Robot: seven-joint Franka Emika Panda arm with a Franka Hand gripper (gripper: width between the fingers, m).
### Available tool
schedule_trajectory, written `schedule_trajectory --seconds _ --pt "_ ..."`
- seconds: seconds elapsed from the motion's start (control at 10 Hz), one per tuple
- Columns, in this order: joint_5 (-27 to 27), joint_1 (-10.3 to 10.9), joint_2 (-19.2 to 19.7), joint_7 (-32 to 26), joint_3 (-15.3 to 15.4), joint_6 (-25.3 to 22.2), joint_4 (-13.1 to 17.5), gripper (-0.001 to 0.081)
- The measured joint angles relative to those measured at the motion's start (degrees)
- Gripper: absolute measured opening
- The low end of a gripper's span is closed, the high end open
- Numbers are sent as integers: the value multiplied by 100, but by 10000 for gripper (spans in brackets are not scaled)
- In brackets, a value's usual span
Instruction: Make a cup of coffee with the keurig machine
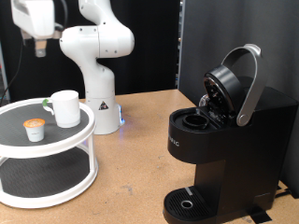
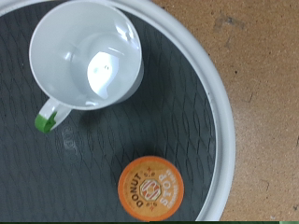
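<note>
The white cup [image 1: 65,107] stands upright and empty on the top shelf of a round white two-tier stand [image 1: 47,149] at the exterior view's left. In the wrist view the cup [image 2: 86,56] shows a green mark on its handle. A small white pod with an orange top [image 1: 35,129] stands beside it and also shows in the wrist view [image 2: 149,187]. The black keurig machine [image 1: 224,140] stands at the exterior view's right with its lid raised and its pod chamber bare. My gripper [image 1: 39,45] hangs high above the stand, holding nothing. Its fingers do not show in the wrist view.
The white robot base [image 1: 98,93] stands behind the stand on the wooden table [image 1: 140,168]. The stand's white rim [image 2: 220,103] rings a dark mesh mat. The drip base [image 1: 192,203] sits at the machine's foot.
</note>
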Motion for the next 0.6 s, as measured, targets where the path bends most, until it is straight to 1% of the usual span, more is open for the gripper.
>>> schedule_trajectory --seconds 0.2,0.4,0.6 --pt "-1 -24 272 -1 -81 32 155 805" --pt "-1 -24 274 -1 -80 35 143 805" --pt "2 -49 315 486 -80 149 132 805"
